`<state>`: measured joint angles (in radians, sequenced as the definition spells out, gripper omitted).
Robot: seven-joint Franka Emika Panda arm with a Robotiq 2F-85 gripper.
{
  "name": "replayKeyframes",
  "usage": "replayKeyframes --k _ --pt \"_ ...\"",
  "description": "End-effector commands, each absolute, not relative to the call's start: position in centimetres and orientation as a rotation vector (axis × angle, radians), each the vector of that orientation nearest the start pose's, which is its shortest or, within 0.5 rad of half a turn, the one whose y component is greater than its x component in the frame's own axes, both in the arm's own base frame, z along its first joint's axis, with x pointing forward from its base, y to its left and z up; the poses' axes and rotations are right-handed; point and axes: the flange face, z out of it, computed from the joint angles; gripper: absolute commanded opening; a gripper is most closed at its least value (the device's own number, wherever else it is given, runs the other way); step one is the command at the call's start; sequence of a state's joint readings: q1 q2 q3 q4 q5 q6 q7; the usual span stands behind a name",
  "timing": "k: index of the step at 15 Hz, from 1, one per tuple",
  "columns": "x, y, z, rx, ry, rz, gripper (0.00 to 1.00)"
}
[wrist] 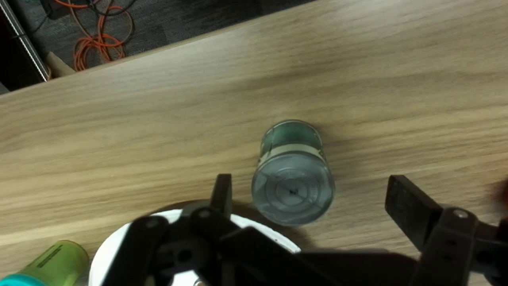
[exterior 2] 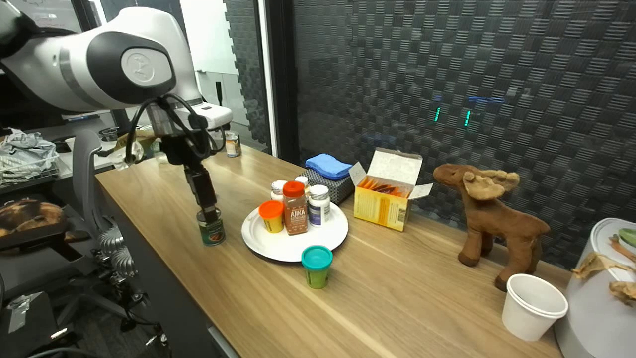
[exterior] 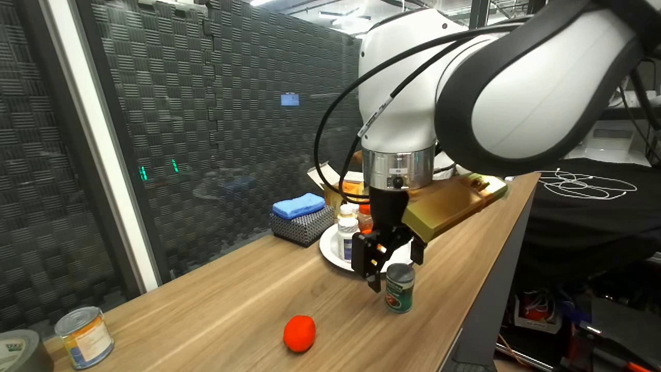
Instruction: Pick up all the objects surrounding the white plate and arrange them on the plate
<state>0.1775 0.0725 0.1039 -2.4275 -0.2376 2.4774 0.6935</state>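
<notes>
gripper [wrist: 308, 190], spread wide, straddles the green can [wrist: 293, 174]

The table [exterior 2: 407, 293] carries the plate [exterior 2: 288, 248], beside it a green can [exterior: 399, 290] and a teal cup [exterior 2: 317, 268]; also a ball [exterior: 299, 334], a tin [exterior: 89, 340], tape [exterior: 32, 352], a dark box [exterior: 305, 226], a yellow box [exterior 2: 378, 208], a toy moose [exterior 2: 497, 219] and white cups [exterior 2: 529, 311].
</notes>
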Motion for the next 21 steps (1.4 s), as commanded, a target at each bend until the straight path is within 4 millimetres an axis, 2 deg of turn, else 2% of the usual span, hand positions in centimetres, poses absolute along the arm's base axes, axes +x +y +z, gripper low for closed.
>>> replayKeyframes --k 1,3,9,10,12,15,19,21 --pt "46.5 13.1 28.0 -3.241 0.387 -0.114 1.0" --pt "46.7 12.9 28.0 -3.242 0.39 -0.11 0.73" --pt "46.9 12.4 28.1 -3.248 0.402 -0.1 0.27" --pt "47.0 12.3 28.3 -3.249 0.405 -0.099 0.22" --pt "47.0 12.0 29.0 -3.24 0.409 -0.104 0.21" --pt "47.4 10.5 31.2 -3.261 0.45 -0.141 0.21" --pt "48.8 6.7 35.5 -3.27 0.588 -0.21 0.21" --pt "50.0 4.5 36.7 -3.276 0.658 -0.208 0.21"
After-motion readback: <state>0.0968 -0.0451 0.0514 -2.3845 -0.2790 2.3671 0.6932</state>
